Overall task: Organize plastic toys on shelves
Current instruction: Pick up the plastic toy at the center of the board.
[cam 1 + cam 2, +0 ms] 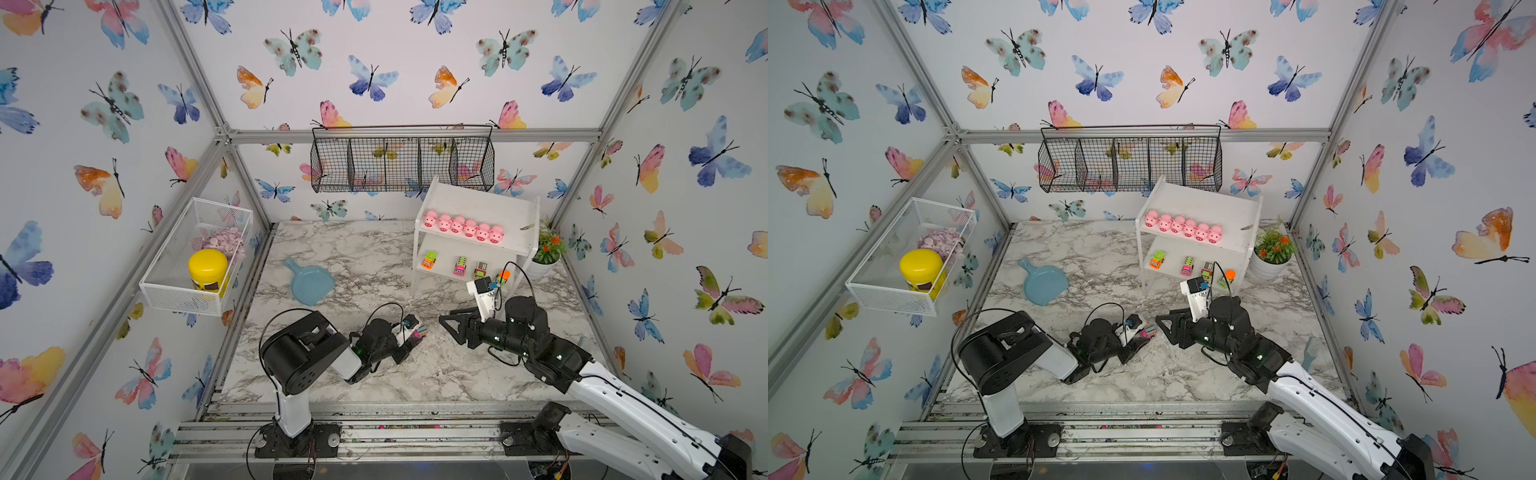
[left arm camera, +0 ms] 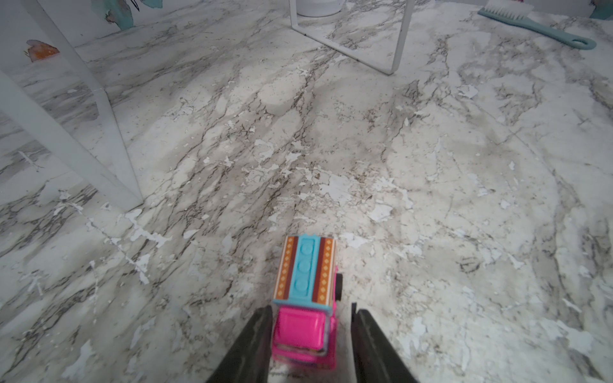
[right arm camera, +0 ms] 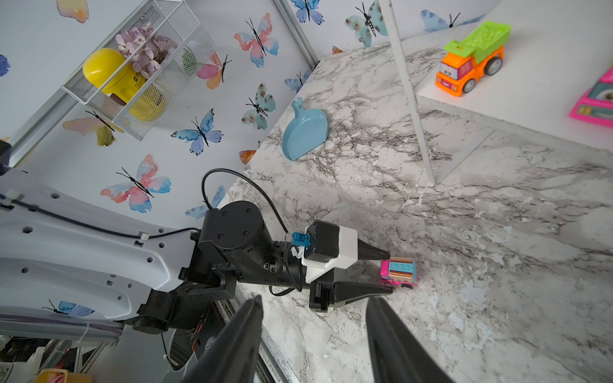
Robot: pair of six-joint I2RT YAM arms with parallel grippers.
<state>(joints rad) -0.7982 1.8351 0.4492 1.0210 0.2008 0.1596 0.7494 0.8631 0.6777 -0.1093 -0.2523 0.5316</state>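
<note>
Fingers of my left gripper (image 2: 310, 308) straddle the pink truck (image 2: 303, 282) on the marble table (image 1: 374, 257), one touching its cab, the other just clear. My right gripper (image 3: 315, 300) hangs wide and empty. Beyond, the shelf (image 1: 478, 245) carries six pigs (image 1: 463, 226) above, the other trucks (image 1: 429, 259) below.

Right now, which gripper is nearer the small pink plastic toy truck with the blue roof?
Left. The left gripper straddles the pink blue-roofed toy truck, one jaw on each side; the right gripper stands apart, open and empty.
</note>
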